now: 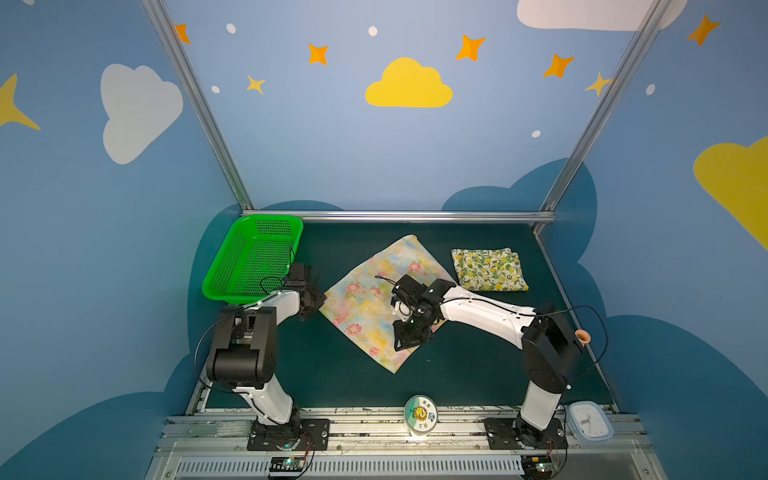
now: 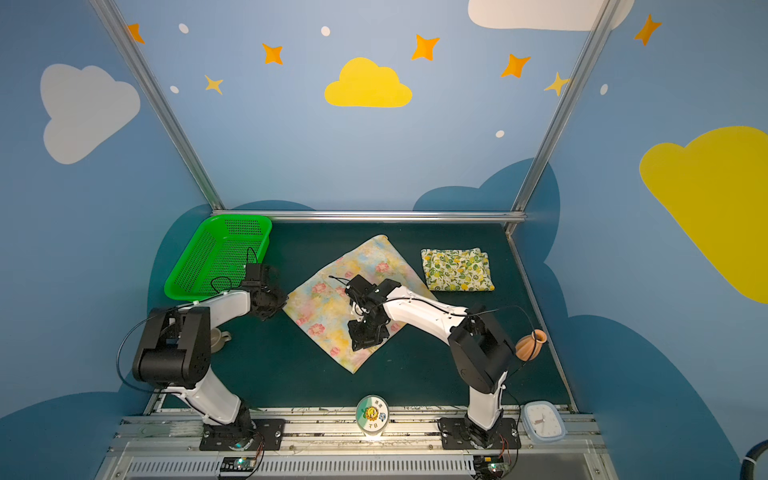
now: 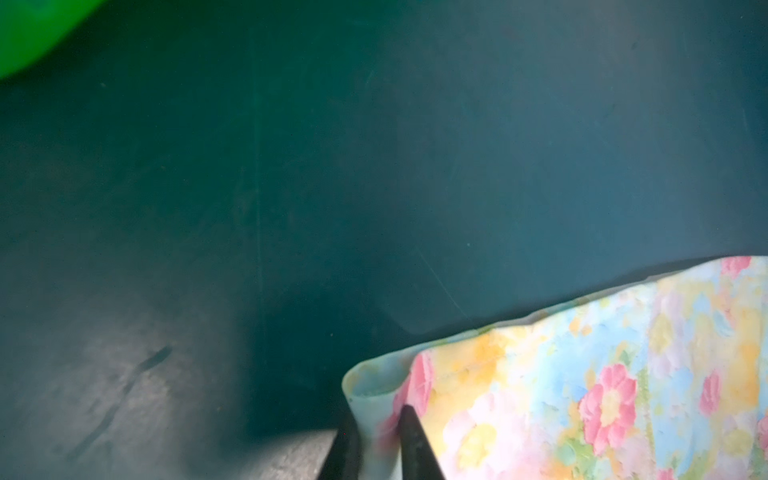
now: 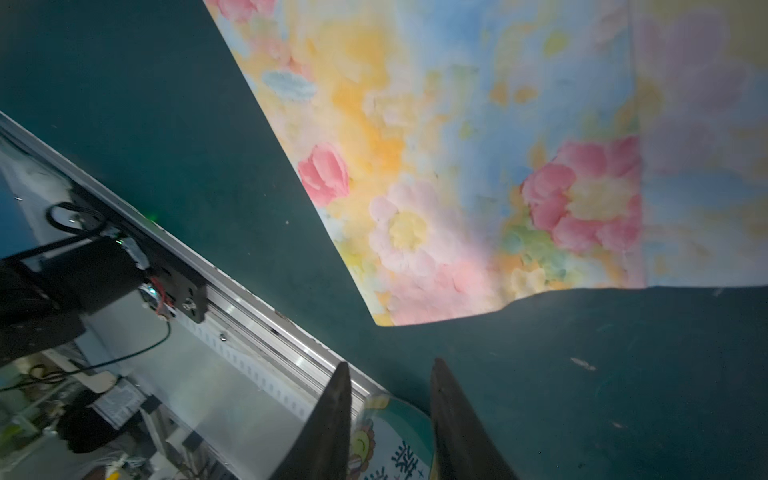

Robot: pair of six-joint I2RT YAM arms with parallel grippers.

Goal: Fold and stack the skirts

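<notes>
While the folded cream lemon-print skirt (image 1: 488, 270) lies far right, the left gripper (image 3: 376, 415) pinches the left corner of the spread pale-yellow pink-flowered cloth skirt (image 1: 365, 299) mid-table; the right gripper (image 4: 390, 361), partly open and empty, likely must grasp its near corner before folding

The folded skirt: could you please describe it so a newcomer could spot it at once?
On the green tabletop, look to the far right corner, across from the green basket. There lies the lemon-print skirt, folded into a neat rectangle. Unlike the pink-flowered skirt spread open beside it, it bears yellow lemons and green leaves.
</notes>
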